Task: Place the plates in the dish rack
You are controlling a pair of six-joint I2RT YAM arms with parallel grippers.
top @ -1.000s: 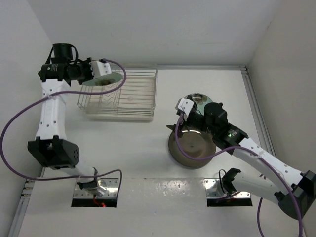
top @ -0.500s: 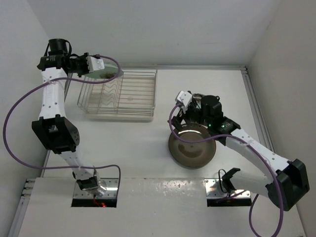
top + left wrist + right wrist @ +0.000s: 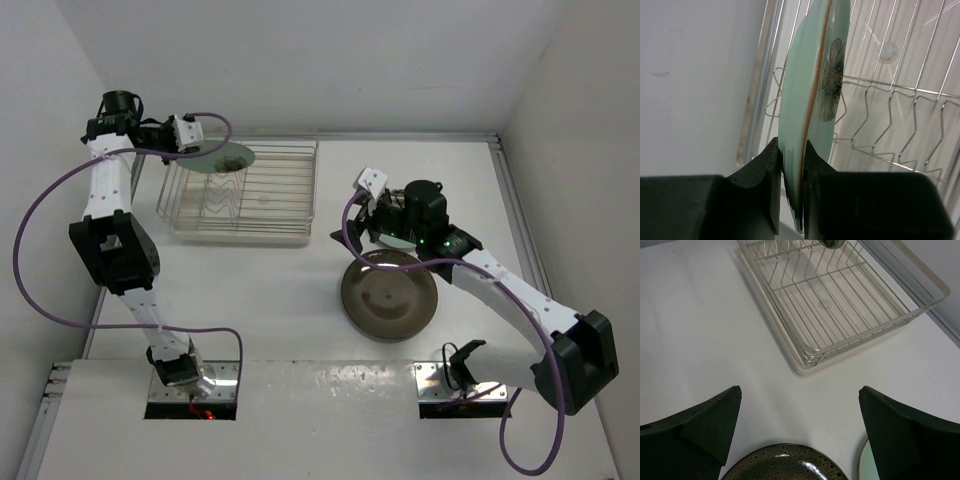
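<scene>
Item one: the left gripper [image 3: 790, 149], its two black fingers [image 3: 765, 175] drawn narrow and clamped on the rim of a round pale mint-green plate with a dark flower motif [image 3: 812, 75]; in the wrist view we see the plate edge-on, a thin brownish line along its rim; in the top view it hangs tilted over the far left corner of the rack; we cannot tell whether its lower edge touches the wires.

Item two: the rectangular dish rack of thin light metal wire [image 3: 245, 232] on a pale tray base, standing on the white table [image 3: 250, 300] towards the far left; its zigzag dividers [image 3: 880, 125] run below the held plate; we see no plate seated in them.

Item three: the right gripper [image 3: 799, 400], jaws spread wide and holding nothing; it hovers over the far edge of the large round glossy dark brown plate [image 3: 388, 300], which lies flat on the table, well apart from the rack.

Item four: a second pale mint-green plate [image 3: 867, 462], only a sliver of it showing at the bottom of the right wrist view, just beside the brown plate; in the top view the right arm covers it.
</scene>
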